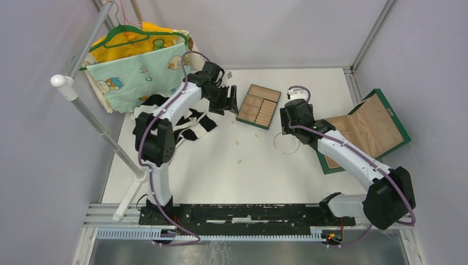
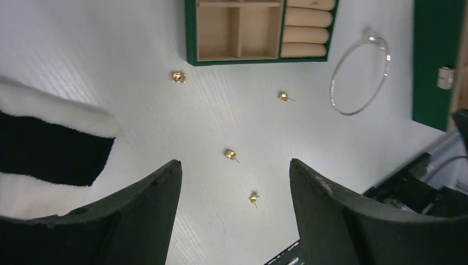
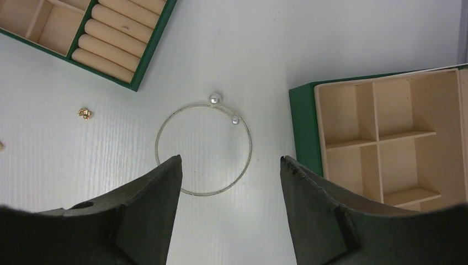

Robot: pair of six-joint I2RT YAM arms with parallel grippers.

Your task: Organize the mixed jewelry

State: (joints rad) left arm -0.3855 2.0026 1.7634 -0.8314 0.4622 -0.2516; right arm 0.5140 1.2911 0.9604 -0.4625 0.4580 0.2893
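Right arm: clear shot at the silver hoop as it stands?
Likely yes. The right gripper hangs open above the silver hoop, which lies flat on bare table, nothing on it. The green box and the ring tray sit clear of it. Pinching wire that thin could be tricky.

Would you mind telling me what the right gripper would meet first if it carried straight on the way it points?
Probably the silver hoop, lying on the table just ahead of the right gripper; depth is unclear.

Green-rimmed tray (image 1: 251, 110), open green box (image 1: 386, 121), striped cloth (image 1: 198, 125), hung clothes (image 1: 141, 72).
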